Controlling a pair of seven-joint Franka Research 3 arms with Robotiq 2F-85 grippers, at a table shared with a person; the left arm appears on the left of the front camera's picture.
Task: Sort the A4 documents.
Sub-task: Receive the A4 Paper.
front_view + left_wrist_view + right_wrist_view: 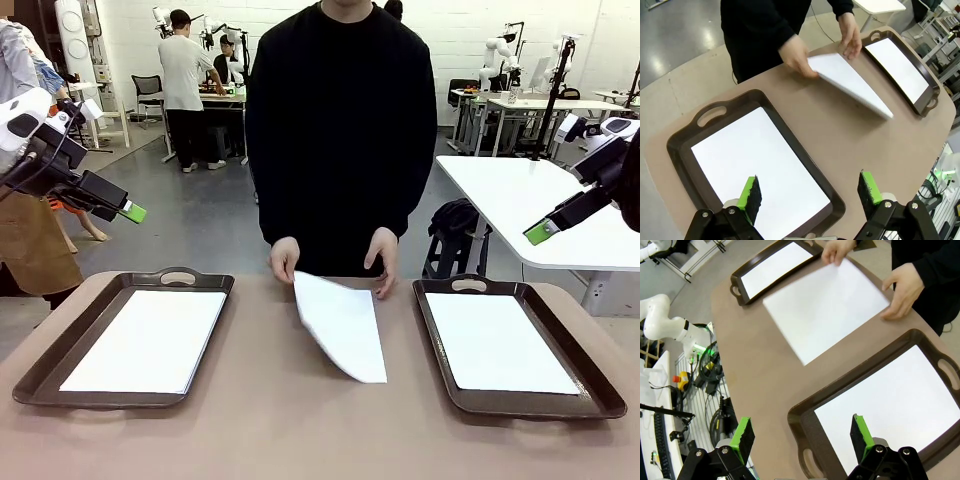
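The left gripper [807, 199] is held wide open and empty, raised above the near end of the left tray [686, 131]; directly beneath and ahead of its green pads [748, 195] a white sheet [757, 165] is seen lying flat on that tray's floor. The right gripper [802, 437] is likewise spread wide with nothing between its fingers, and under it a second sheet [892, 402] is seen lying flat inside the right tray [805, 412]. In the front view both grippers are seen lifted well clear of the table [300, 430], the left gripper [128, 212] above the left tray and the right gripper [540, 232] above the right tray's far end. Farther out from both grippers, between the two trays, a loose stack of paper [342, 325] is seen turned askew on the bare table, its far edge lifted a little. At that far edge the stack is touched by the person's hands, one hand [284, 259] at one corner and the other hand [383, 258] at the other. Beyond the stack, the person in a black top [340, 120] is seen standing at the table's far side.
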